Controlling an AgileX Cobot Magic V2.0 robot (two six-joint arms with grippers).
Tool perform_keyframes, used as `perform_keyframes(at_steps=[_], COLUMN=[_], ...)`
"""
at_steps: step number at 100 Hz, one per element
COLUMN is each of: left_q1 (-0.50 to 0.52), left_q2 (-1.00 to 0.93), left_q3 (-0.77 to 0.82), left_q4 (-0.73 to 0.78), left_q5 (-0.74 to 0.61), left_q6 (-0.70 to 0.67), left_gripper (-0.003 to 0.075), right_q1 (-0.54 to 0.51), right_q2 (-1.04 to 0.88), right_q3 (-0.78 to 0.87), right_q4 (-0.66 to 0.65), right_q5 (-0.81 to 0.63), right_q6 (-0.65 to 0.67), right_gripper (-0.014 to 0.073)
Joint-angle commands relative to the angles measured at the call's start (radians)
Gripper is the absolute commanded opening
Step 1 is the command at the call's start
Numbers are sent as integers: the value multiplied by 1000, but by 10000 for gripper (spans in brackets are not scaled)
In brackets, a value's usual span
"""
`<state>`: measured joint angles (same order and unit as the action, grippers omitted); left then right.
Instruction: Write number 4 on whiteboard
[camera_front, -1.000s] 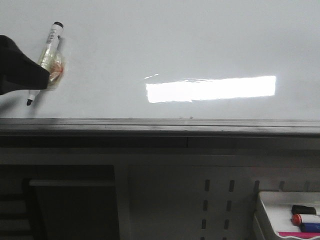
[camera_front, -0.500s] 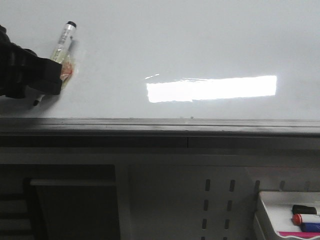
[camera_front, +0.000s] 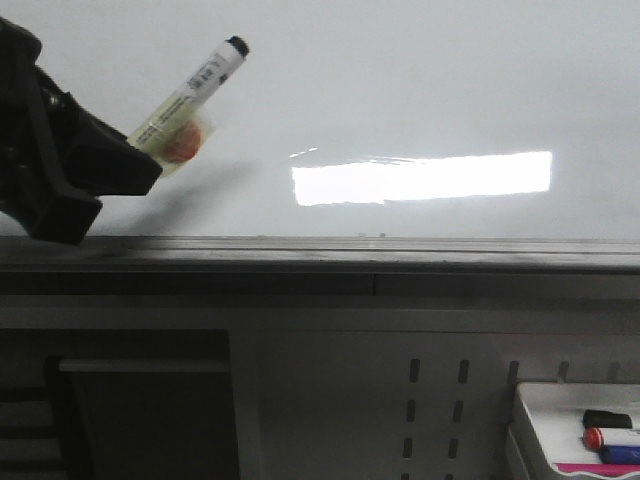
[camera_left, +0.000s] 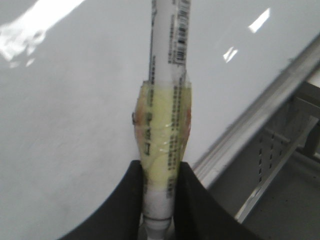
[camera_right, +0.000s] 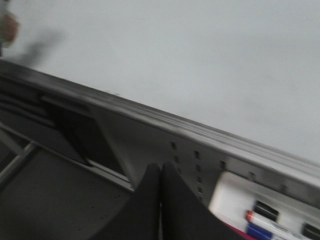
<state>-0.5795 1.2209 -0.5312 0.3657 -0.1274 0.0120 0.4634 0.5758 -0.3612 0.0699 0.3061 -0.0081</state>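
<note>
The whiteboard fills the upper front view, glossy white with a bright glare and a dark grey frame edge. No number 4 shows on it. My left gripper is at the board's left, shut on a white marker wrapped in yellowish tape, its black end pointing up and right. In the left wrist view the marker stands between my black fingers over the whiteboard. The marker's tip is hidden. My right gripper is shut and empty, below the frame edge.
A small white tray with a pink edge stands at the lower right and holds black, red and blue markers; it also shows in the right wrist view. A grey perforated panel lies below the board.
My left gripper has moved right and rotated, tilting the marker so its end points up-right. The marker tip, seen near the board before, is now hidden behind the gripper.
</note>
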Motion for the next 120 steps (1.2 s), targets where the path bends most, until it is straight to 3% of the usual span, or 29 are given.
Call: perform_keyframes(at_steps=[1,11,28,35,78,88,98,102,109,120], left_q1=[-49,-110,-184,-201,-221,-221,-221,-221,-221,-216], left_q2=[-55,-87,-121,-132,-151,-151,-151,-151,-151,-160], left_q3=[-12,13,57,67,73,73,73,73,73,72], left_q4=[110,199,269,269,309,309,309,309,307,278], left_q5=[-77,-136,-220,-241,-254,-254,-246,-244,-246,-244], left_q6=[1,1,1,1,1,1,1,1,1,1], left_gripper=[-20,-20,-20,-20,-20,-20,-19,-13,48,262], right_q1=[116,255,409,430,470,470,470,470,470,470], right_q2=[88,173,285,324,476,479,479,479,479,479], right_q3=[-95,-183,-302,-337,-424,-424,-424,-424,-424,-424], right_q4=[2,-3,-30,-32,-35,-35,-40,-40,-41,-51], right_q5=[-125,-130,-126,-126,-169,-156,-155,-153,-143,-116], right_q6=[-11,-11,-11,-11,-11,-11,-11,-11,-11,-11], right_gripper=[-62,16,397,454,379,207,-71,-62,-64,-64])
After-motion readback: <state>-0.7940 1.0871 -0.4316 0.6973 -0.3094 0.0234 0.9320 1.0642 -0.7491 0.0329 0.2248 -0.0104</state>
